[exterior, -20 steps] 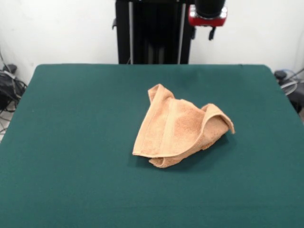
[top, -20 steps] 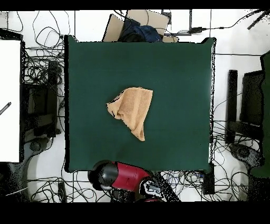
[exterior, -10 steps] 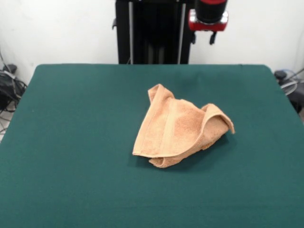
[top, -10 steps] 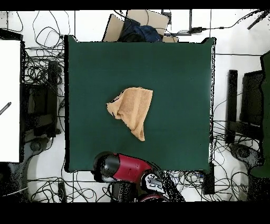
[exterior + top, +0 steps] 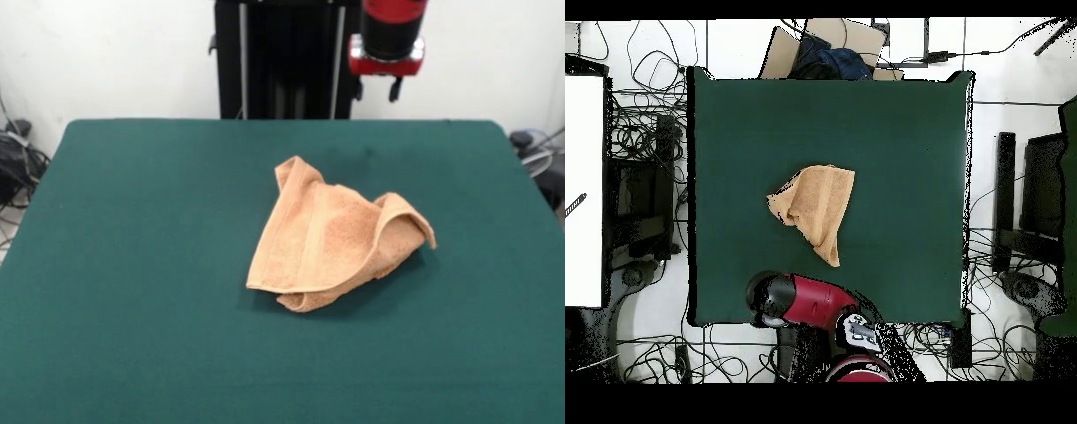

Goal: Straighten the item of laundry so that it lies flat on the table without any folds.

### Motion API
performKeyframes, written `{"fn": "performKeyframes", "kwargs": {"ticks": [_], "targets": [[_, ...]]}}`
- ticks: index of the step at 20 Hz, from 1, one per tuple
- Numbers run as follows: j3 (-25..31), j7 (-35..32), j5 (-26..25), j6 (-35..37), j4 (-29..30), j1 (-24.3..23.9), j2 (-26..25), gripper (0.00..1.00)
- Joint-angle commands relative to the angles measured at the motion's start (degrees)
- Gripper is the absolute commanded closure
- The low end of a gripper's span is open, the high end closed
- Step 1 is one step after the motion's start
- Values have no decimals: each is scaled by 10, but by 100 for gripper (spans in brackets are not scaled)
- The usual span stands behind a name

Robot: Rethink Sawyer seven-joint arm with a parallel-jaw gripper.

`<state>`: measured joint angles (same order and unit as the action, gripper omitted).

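The item of laundry, a peach-orange towel, lies crumpled and folded over itself just right of the table's middle. One corner sticks up toward the back and a raised fold stands on its right side. From overhead the item of laundry tapers to a point toward the arm's side of the green table. My gripper hangs on the red and black arm above the table's far edge, well apart from the towel. Overhead, the gripper sits over the table's bottom edge.
Tangled cables cover the floor round the table. A cardboard box with dark cloth sits beyond the top edge overhead. A white surface stands at the left and black equipment at the right.
The arm's end has come lower in the front view and further over the table's edge in the overhead view. The towel has not moved.
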<state>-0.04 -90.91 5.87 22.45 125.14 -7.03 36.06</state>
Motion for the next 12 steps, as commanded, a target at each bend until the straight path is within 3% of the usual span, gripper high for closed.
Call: {"fn": "performKeyframes", "kwargs": {"ticks": [1,12], "targets": [[67,-75,26,43,-83,0,-27,0],[64,-92,34,56,-95,10,-28,0]]}}
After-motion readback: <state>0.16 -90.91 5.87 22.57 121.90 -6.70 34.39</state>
